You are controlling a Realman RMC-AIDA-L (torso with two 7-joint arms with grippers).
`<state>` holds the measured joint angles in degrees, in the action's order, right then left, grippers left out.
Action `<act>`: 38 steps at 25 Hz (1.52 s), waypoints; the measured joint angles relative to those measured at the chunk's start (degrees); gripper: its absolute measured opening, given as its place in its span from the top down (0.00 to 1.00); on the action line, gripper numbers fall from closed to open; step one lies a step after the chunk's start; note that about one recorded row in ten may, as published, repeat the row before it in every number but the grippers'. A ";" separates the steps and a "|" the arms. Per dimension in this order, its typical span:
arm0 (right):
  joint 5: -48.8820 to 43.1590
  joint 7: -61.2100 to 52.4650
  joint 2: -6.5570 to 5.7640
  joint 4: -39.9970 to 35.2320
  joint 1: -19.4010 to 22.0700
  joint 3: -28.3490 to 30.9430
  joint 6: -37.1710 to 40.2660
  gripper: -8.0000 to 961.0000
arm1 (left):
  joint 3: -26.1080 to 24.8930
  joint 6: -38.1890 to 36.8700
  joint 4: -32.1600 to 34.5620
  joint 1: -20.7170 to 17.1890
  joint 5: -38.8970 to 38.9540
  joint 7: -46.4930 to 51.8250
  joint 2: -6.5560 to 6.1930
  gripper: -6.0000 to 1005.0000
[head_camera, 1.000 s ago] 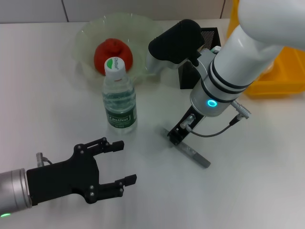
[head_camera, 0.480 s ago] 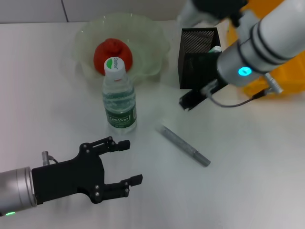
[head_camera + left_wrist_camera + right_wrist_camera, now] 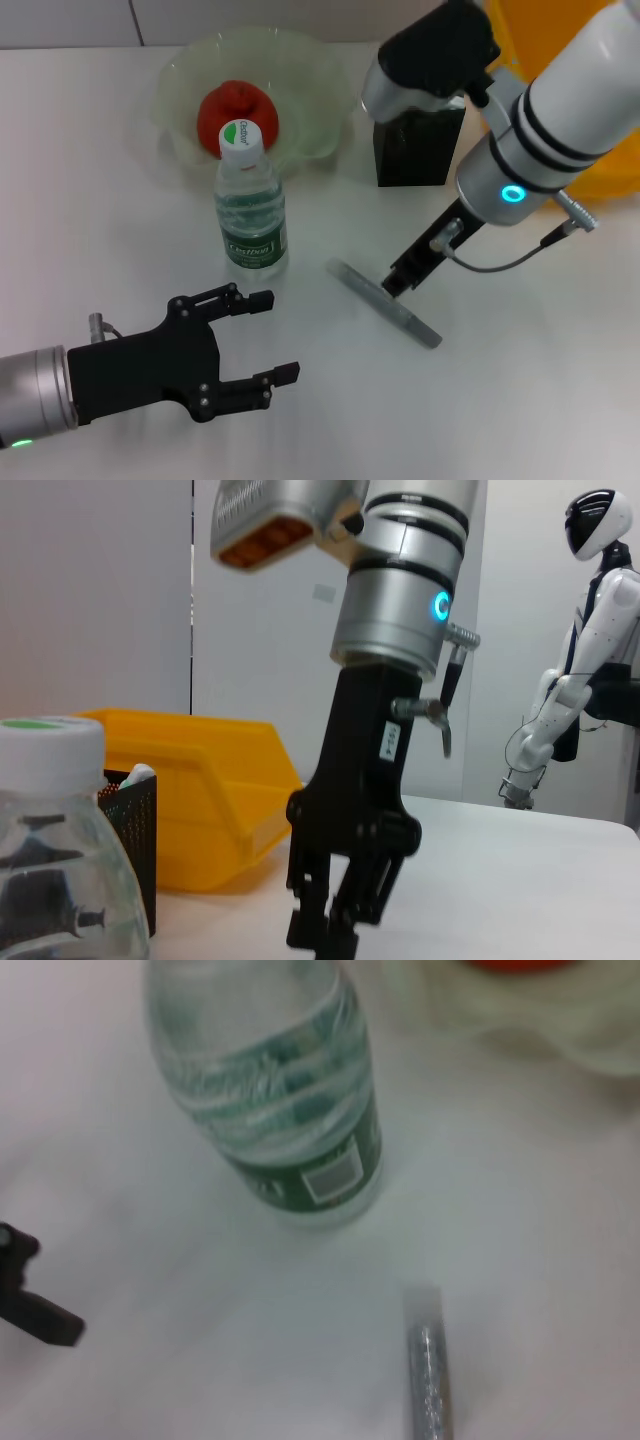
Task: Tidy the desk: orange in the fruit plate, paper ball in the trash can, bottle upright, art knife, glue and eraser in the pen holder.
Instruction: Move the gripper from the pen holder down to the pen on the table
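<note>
Right tool (image 3: 398, 284), nearly closed, hovers center-frame over the slim, stiff art knife (image 3: 385, 304); grip mid-shaft.

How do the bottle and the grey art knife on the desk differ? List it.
Pose: the bottle stands upright; the art knife lies flat on the table.
Look: the bottle is clear with a green label and white cap; the art knife is a slim grey bar.
Attention: the right claw is right above the art knife; the open left claw sits apart from the bottle.
Both rest on the table, ungrasped.
</note>
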<state>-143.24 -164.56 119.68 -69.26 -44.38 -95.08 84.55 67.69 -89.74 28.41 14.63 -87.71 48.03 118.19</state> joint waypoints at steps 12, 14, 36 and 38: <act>0.28 -1.48 0.17 5.75 -3.74 -4.89 -1.85 0.55 | 0.40 0.02 -0.16 -0.07 0.00 -0.28 0.07 0.22; 0.67 -1.61 0.21 6.36 -4.14 -6.04 -2.55 0.55 | 0.42 -0.13 -0.19 -0.06 0.00 -0.28 0.08 0.22; 2.69 -3.21 0.21 12.45 -7.10 -10.28 -6.10 0.68 | 0.60 0.18 -0.19 -0.20 -0.01 -0.41 0.11 0.22; 2.90 -3.21 0.21 12.86 -7.39 -10.84 -6.25 0.70 | 0.60 0.20 -0.19 -0.23 0.00 -0.44 0.12 0.22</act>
<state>-140.34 -167.77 119.88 -56.40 -51.77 -105.92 78.30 68.29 -89.54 28.21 14.40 -87.71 47.59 118.30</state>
